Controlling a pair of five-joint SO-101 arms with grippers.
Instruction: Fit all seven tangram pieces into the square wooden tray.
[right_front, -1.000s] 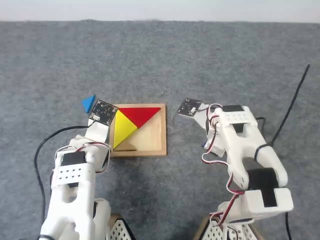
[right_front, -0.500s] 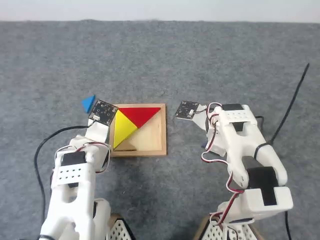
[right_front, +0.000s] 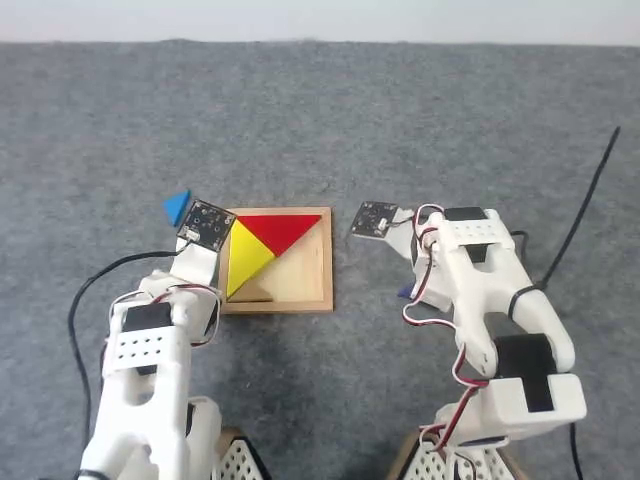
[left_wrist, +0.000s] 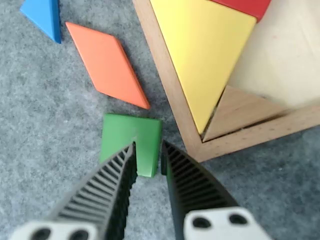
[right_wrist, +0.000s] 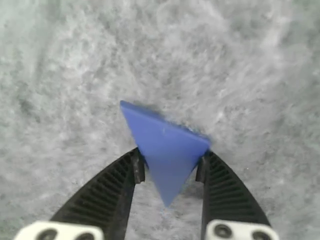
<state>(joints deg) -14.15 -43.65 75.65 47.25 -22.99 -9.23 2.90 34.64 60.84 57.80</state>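
Right tool (right_wrist: 170, 166) pinches the indigo triangle (right_wrist: 165, 142) by its two slanting sides, one point of the piece aimed back between the jaws, over the grey felt table (right_wrist: 240, 55). Left tool (left_wrist: 148, 149) stands with jaws narrowly parted over the green square (left_wrist: 122, 132), which lies flat under its tips; beyond it lie the orange parallelogram (left_wrist: 107, 65) and the blue triangle (left_wrist: 42, 17), and beside it the corner of the wooden tray (left_wrist: 170, 100), holding the yellow triangle (left_wrist: 205, 55) and the red triangle (left_wrist: 245, 5).

We judge the pieces light, rigid, thin and smooth-painted. A grip on converging edges may squeeze the triangle out, so parallel edges or a side against its opposite corner serve better.

We read no lettering on pieces or tray.
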